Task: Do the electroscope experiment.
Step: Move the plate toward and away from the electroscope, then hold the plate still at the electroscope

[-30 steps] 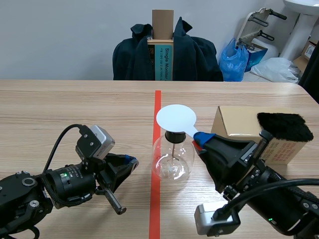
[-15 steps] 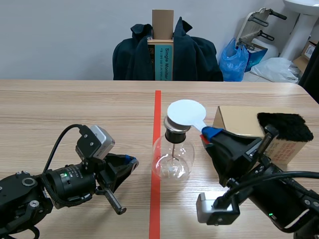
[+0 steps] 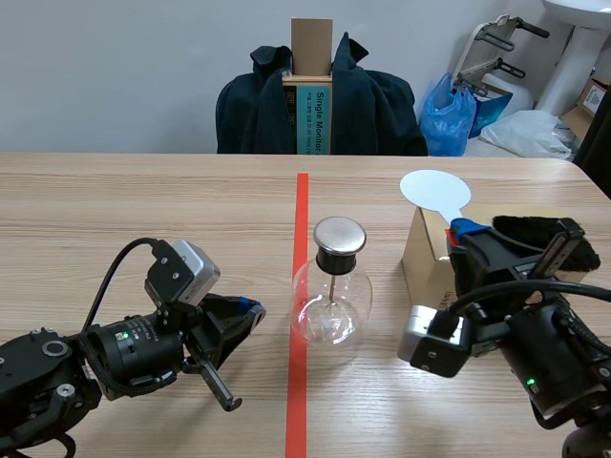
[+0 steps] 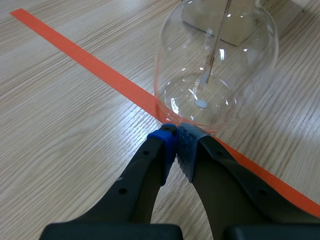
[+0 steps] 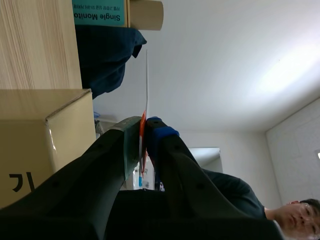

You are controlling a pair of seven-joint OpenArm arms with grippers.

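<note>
1 flask, 1 box; left pincer together, empty; right pincer clamped on 1 white paddle

From the near side we look along the table. Our left wrist camera sits low, close to the flask, shared with that view. Our right wrist camera tilts upward past the box.

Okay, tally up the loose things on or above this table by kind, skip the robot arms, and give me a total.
Clear round glass flask with a metal cap: 1
White flat round paddle, held by the right gripper: 1
Brown cardboard box: 1
Black fuzzy pad on top of the box: 1
Total: 4
</note>
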